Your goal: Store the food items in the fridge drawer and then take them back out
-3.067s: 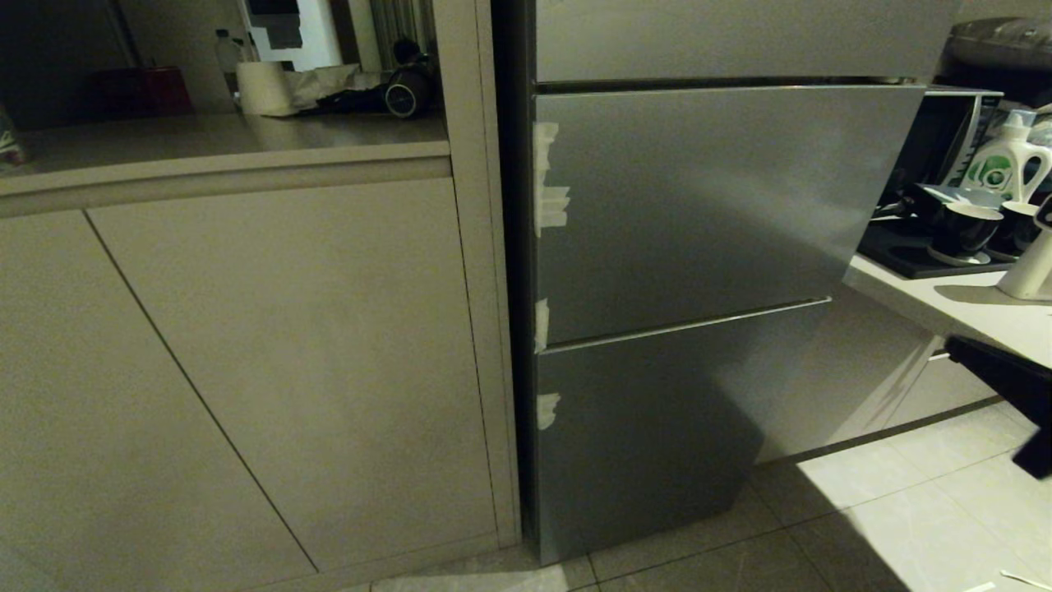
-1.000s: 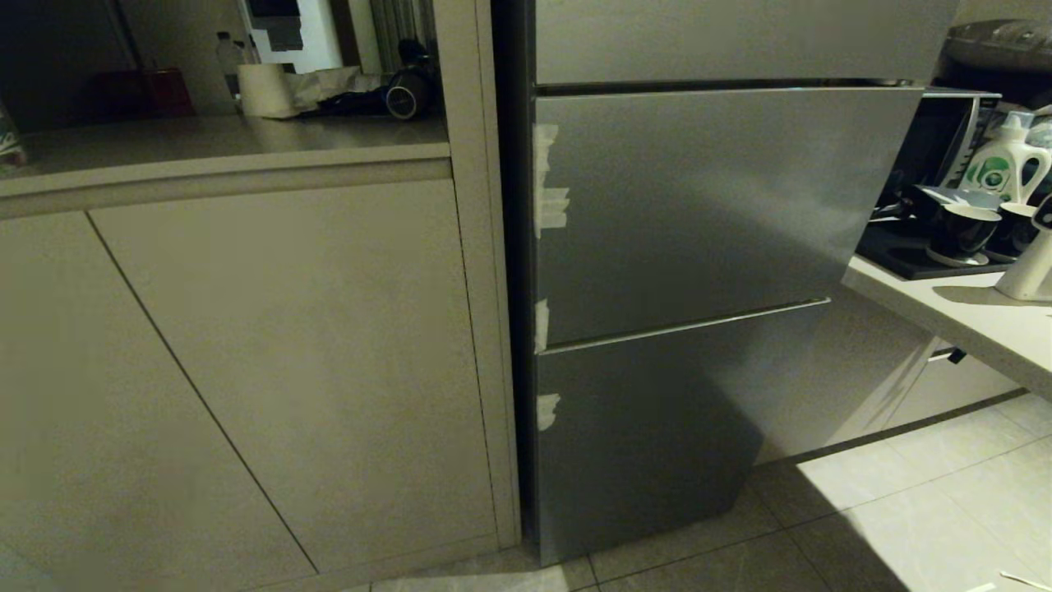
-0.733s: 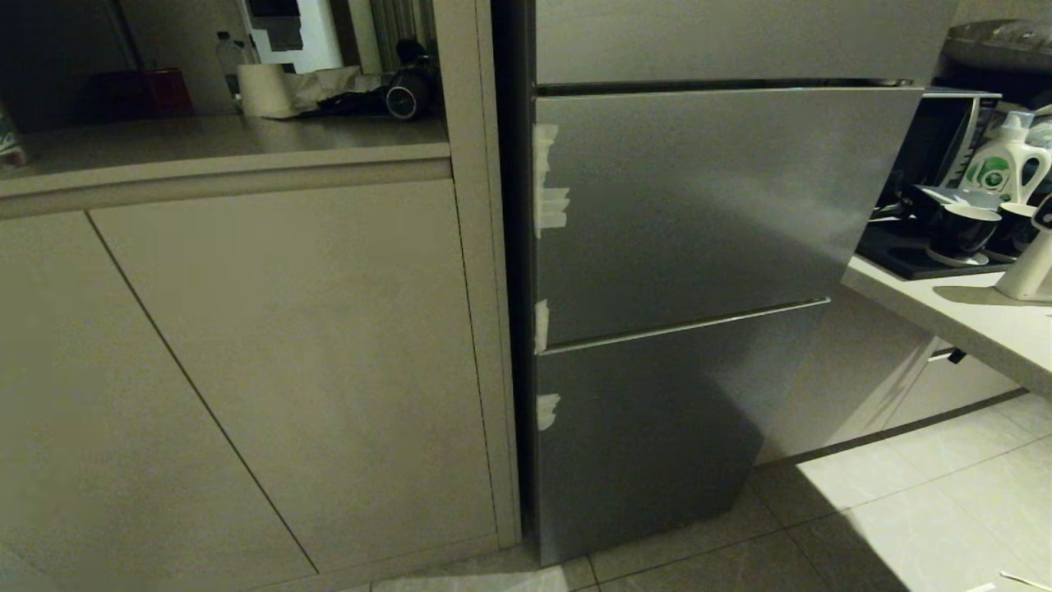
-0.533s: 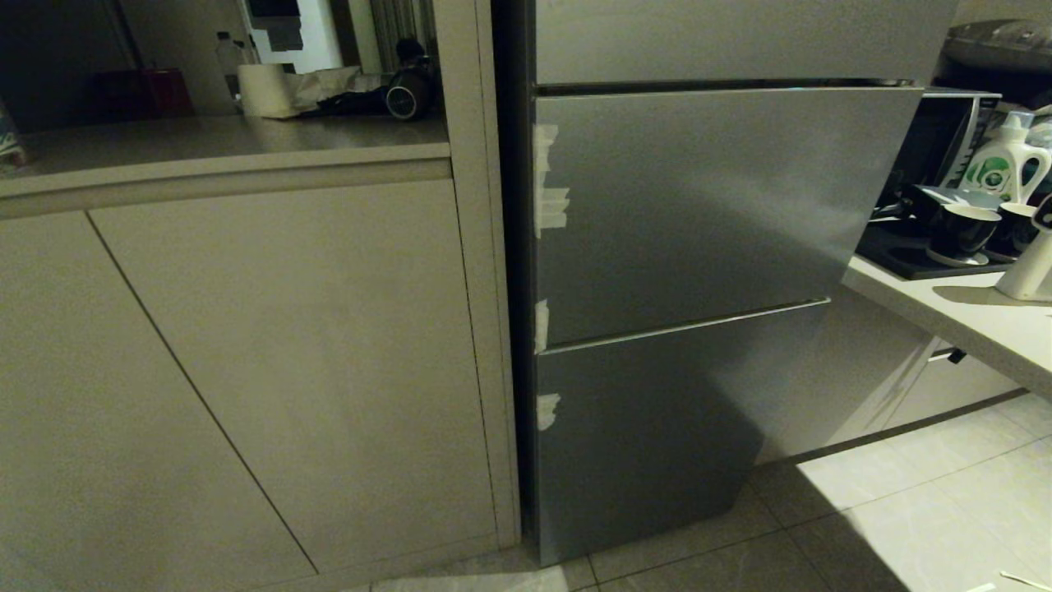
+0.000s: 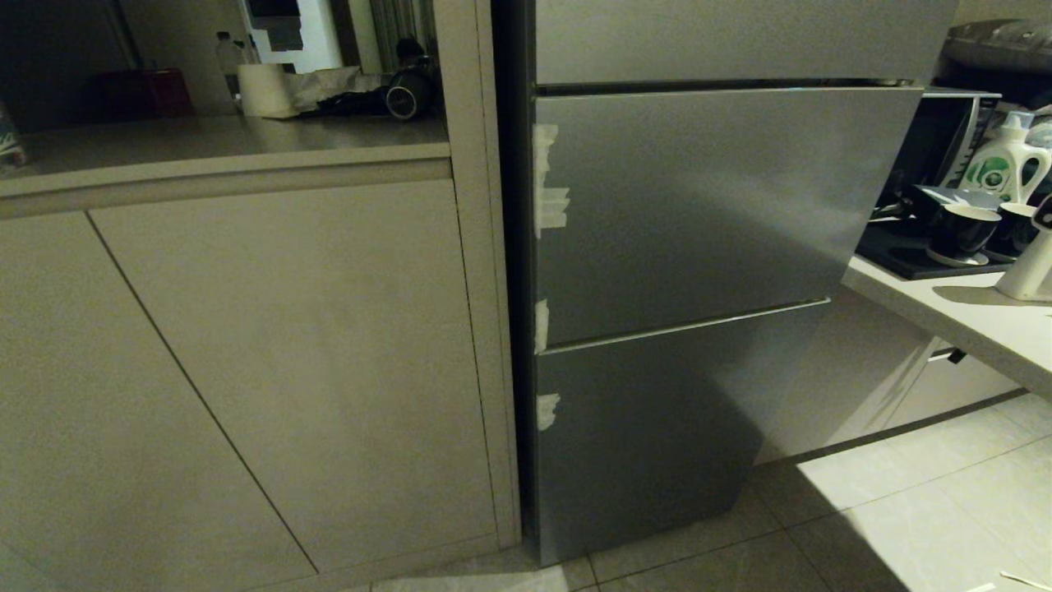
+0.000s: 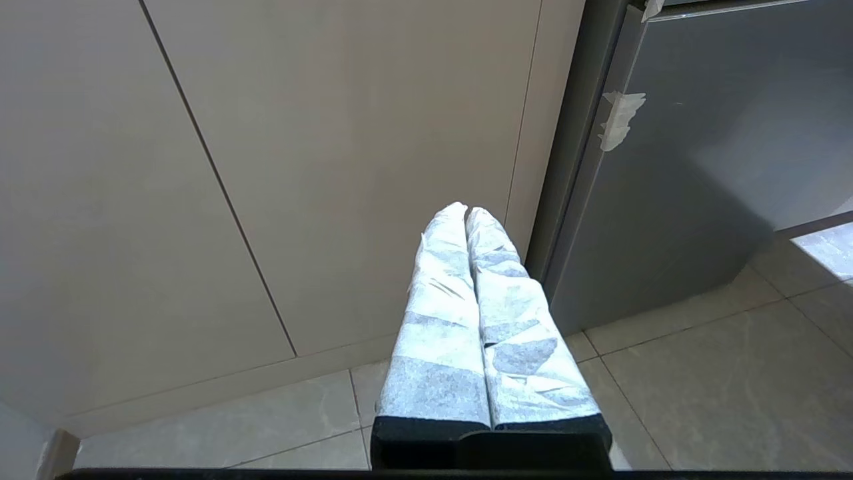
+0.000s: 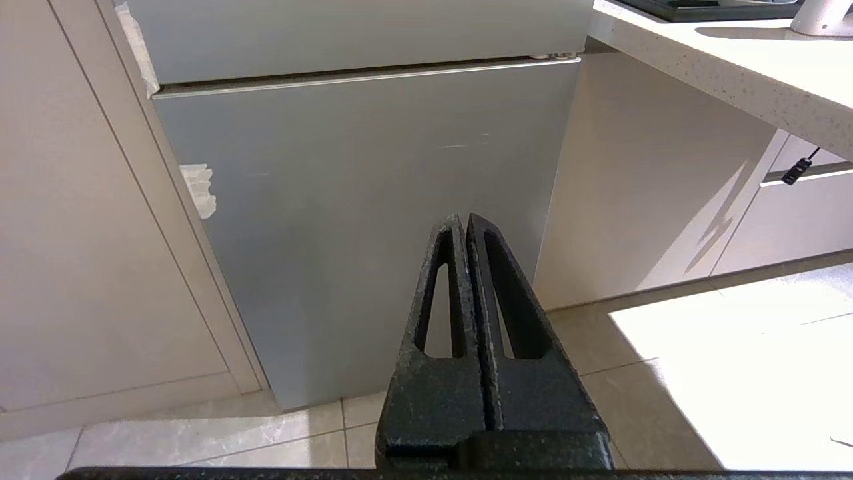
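Fridge drawer nowhere on show: only the grey steel fridge [image 5: 690, 205] with every front panel shut, so the clear bin stays hidden behind them. Same for the food items, not visible in any of the three views.

Writing-wise, slim pickings. White detergent bottle [image 5: 1004, 160] on the right-hand counter [image 5: 945, 308] carries a green round logo, but too small to read. White box [image 5: 289, 33] far back on the left counter, label illegible as well. Strips of pale tape [image 5: 549, 201] stuck down the fridge's left edge, blank. Another scrap of tape [image 6: 620, 120] in the left wrist view, also blank.

Cut off or murky: dark cups [image 5: 963, 230] on a black tray beside the bottle, partly clipped by the fridge side. White rounded thing at the frame's right edge, only half in shot, can't tell what. Dim clutter at the back left, with a paper roll [image 5: 263, 89] and something round and black [image 5: 403, 99], hard to make out. Dark lump at top right, cropped.

Left gripper [image 6: 465, 212]: out of the head view, seen only from its own wrist camera, fingers wrapped in white cloth and pressed together, nothing between them, hanging low in front of the beige cabinet [image 6: 333, 133] near the tiled floor [image 6: 700, 400].

Right gripper [image 7: 462, 219]: black fingers fully closed, empty, pointing at the lowest fridge panel [image 7: 360, 200], not touching it.
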Motion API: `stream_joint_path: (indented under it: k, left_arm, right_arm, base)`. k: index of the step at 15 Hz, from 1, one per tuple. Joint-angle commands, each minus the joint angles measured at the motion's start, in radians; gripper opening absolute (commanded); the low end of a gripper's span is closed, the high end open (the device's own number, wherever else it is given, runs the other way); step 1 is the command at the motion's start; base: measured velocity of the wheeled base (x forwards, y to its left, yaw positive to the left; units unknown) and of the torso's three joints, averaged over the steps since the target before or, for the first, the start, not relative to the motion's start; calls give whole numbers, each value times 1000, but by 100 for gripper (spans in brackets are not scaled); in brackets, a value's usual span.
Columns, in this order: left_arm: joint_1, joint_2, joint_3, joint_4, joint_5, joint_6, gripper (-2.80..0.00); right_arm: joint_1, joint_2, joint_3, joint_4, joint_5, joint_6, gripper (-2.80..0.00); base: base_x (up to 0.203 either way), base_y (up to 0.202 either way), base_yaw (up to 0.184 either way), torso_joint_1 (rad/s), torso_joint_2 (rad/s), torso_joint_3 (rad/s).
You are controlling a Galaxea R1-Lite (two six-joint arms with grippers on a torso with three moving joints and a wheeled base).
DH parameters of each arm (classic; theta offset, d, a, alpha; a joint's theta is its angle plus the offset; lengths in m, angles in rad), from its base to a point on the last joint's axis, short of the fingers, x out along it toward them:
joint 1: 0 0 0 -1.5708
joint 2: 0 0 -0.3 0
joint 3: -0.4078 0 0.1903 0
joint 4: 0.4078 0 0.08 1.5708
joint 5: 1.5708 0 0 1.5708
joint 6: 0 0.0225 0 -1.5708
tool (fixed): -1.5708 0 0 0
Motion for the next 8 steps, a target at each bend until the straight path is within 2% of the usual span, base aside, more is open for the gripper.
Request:
stream_joint_path:
  k: [1,3,8]
  left_arm:
    - [0,0,0,0,0,0,-280]
    - [0,0,0,0,0,0,-280]
    - [0,1,0,0,0,0,-280]
  right_arm:
    - [0,1,31,-1,-1,0,-280]
    - [0,1,31,-1,0,0,-280]
    - [0,1,31,-1,-1,0,-280]
  base:
    - [0,0,0,0,0,0]
    - [30,0,0,0,0,0]
    - [188,0,-1,5,1,2]
